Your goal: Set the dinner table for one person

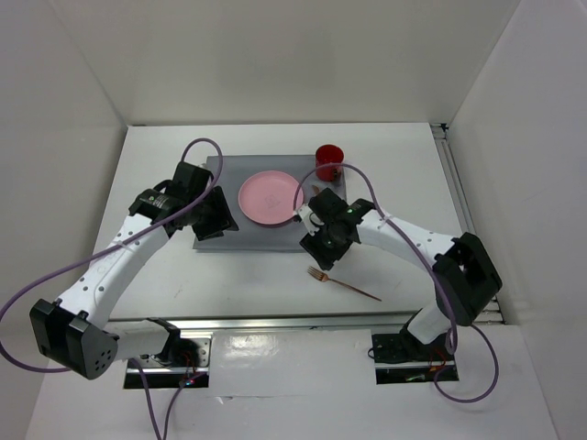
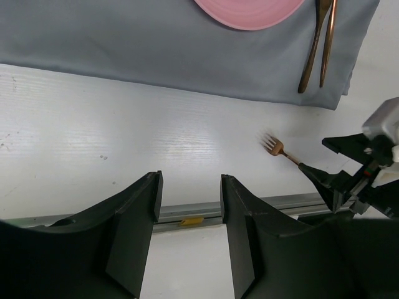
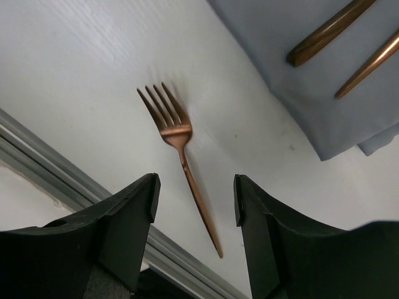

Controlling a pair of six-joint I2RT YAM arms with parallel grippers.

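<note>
White and matte, the dinner table (image 1: 248,284) is edged by a metal rail (image 1: 275,323). On a grey rectangular cloth (image 1: 234,170) a round glossy pink plate (image 1: 271,197) is centred, a red cylindrical cup (image 1: 329,160) at the far right corner, and two copper-toned utensils (image 2: 310,50) are laid along the right side. A four-tined copper fork (image 3: 187,168) is found off the cloth's near right corner. Fetching it is judged the step in hand: the right gripper (image 3: 194,187) is held above it, jaws wide, empty; the left gripper (image 2: 190,180), likewise spread and empty, is poised at the cloth's left edge. A thin flat-lying handle calls for a low, centred pinch
</note>
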